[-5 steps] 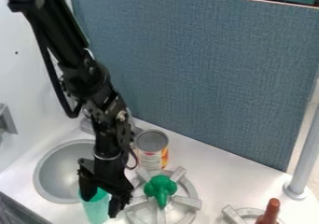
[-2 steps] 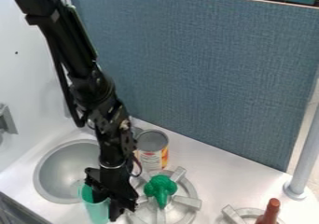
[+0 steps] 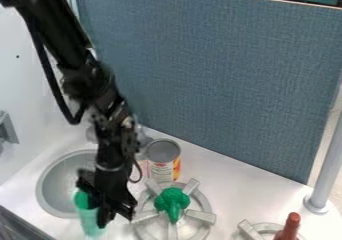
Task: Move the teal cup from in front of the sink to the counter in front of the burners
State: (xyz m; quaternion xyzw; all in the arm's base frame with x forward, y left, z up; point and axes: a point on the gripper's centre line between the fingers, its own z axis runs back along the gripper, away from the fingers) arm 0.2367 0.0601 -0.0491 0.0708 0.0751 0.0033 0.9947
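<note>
The black arm (image 3: 57, 31) came in from the upper left and slanted down to the right, then bent at a joint and dropped more steeply, a black cable looping along its left side. Its gripper (image 3: 107, 211) hung low at the near right edge of the sink (image 3: 57, 191), against the green cup (image 3: 90, 221); whether it was open or closed on the cup, one could not tell. Right of the sink stood a can (image 3: 163, 161), and to the sink's near right a green object (image 3: 172, 201) lay on a burner (image 3: 205, 202).
</note>
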